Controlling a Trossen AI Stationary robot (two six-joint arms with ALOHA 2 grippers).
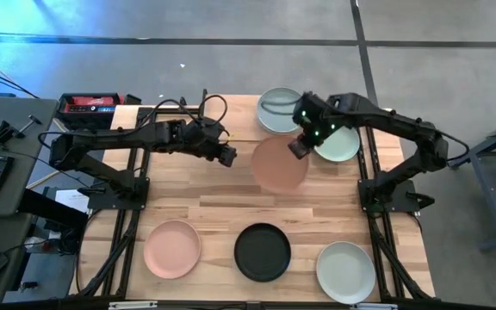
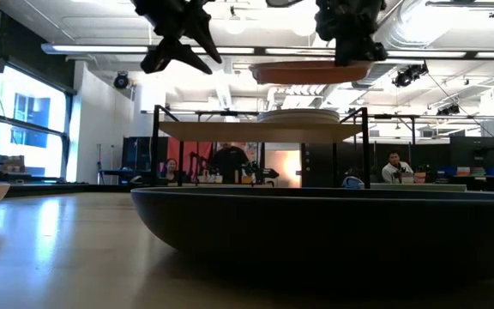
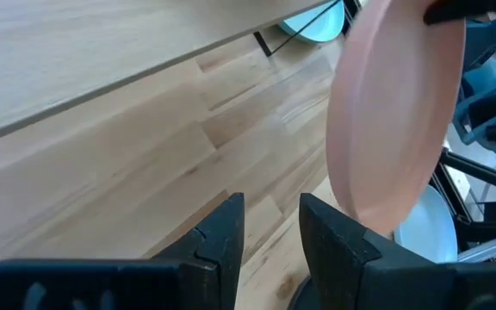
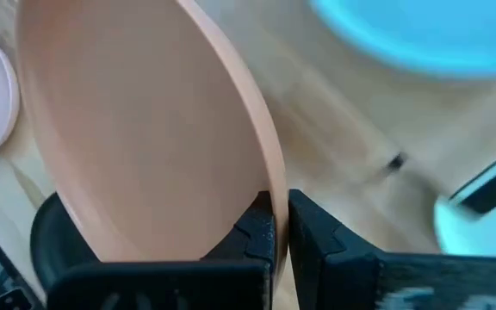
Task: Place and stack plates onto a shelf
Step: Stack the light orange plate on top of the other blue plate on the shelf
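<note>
The left tool [image 1: 227,157] hangs over the tabletop [image 1: 213,207], fingers parted and empty, just left of the peach plate [image 1: 279,165]. That plate is held level in the air, in front of the shelf [image 2: 256,130], its rim pinched in the closed right tool [image 1: 299,148]. A pink plate [image 1: 172,249], black plate [image 1: 263,252] and pale green plate [image 1: 345,269] lie along the near edge.
</note>
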